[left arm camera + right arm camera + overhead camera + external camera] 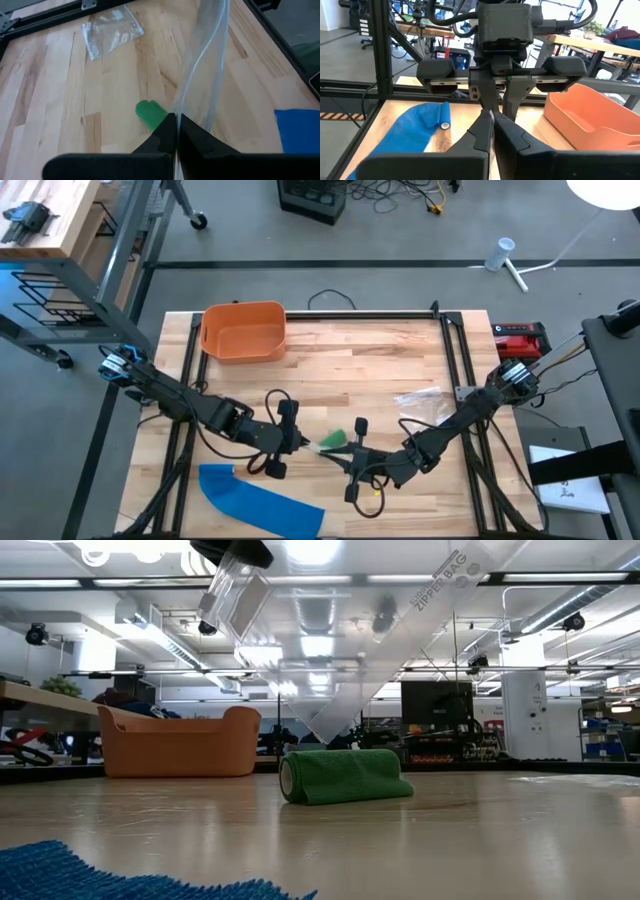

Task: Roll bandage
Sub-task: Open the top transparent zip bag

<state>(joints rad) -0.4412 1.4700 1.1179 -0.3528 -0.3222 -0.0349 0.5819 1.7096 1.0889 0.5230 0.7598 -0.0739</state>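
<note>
Both end effectors pinch 1 clear bag above the roll

Left end effector (pixel 297 439) and right end effector (pixel 343 456) clench the bag (pixel 400 630); uneven pulling could tear it (roll (pixel 334 440) lies beneath, orange bin at 11 o'clock).

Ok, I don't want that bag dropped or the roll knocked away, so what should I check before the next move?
1. Left claw shut on the clear zipper bag: ok.
2. Right claw shut: ok. Whether it pinches the bag: cannot tell.
3. Bag held up over the table: ok.
4. Green bandage roll inside the bag: not ok, it lies on the table.
5. Orange bin away from both claws: ok.
</note>
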